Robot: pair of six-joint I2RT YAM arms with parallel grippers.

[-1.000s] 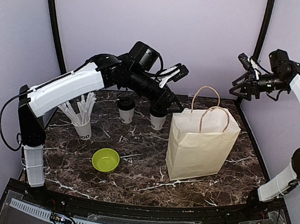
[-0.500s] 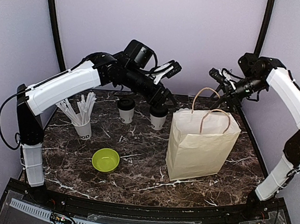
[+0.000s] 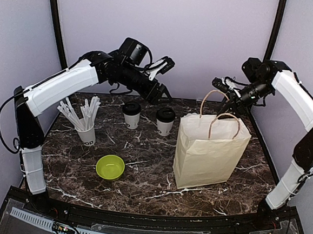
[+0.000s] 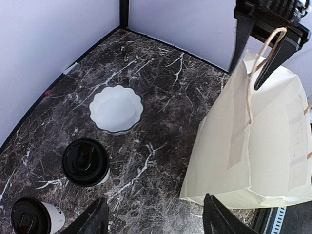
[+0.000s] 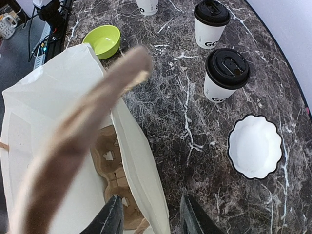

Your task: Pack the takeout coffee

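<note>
Two takeout coffee cups, white with black lids, stand side by side at the back of the table: one at the left, one at the right. My left gripper hangs open and empty, high above and in front of them. The cream paper bag stands upright to their right. My right gripper is at the bag's rear rim beside a handle. Its jaws are apart, one finger inside the bag and one outside.
A brown cardboard cup carrier lies in the bag's bottom. A white scalloped dish sits behind the bag. A lime-green bowl and a cup of straws stand at the left. Walls close in the back and sides.
My left arm has drawn back to the left, off the right cup. My right arm has come down and left to the bag's rear rim, and its jaws have narrowed.
</note>
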